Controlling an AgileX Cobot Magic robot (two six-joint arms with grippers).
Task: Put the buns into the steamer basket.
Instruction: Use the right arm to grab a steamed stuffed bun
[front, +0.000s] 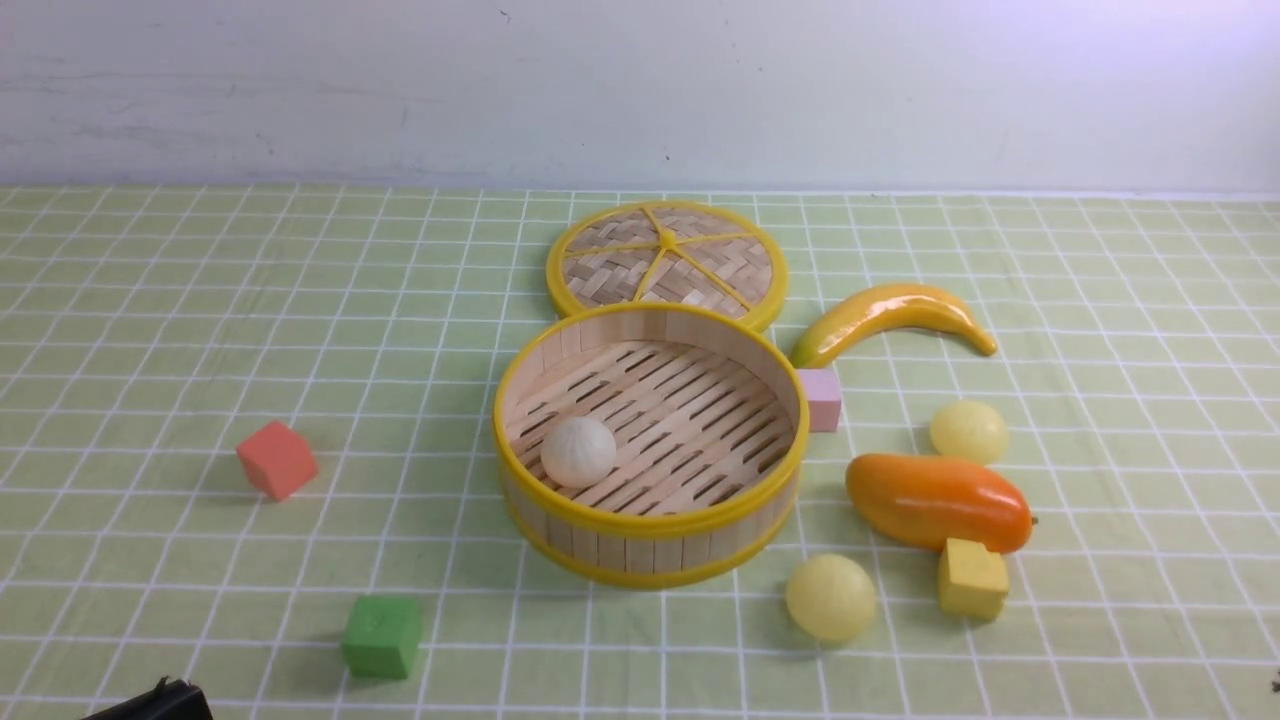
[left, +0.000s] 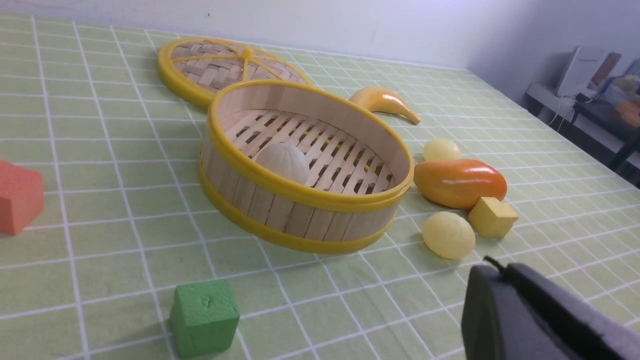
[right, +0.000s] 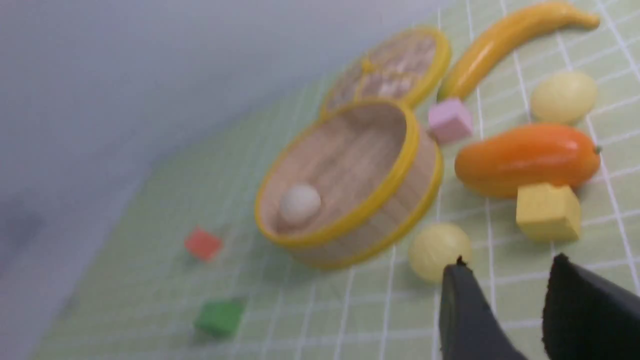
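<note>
One white bun in steamer basket; near yellow bun, far yellow bun on desk; right fingers parted, empty; left fingers barely visible, cannot tell. Risk: near yellow bun rolls from pinch, or yellow cube gets nudged.

words: none can be read | numbers: none | labels, brands, signs: none | looked in: front and both wrist views
</note>
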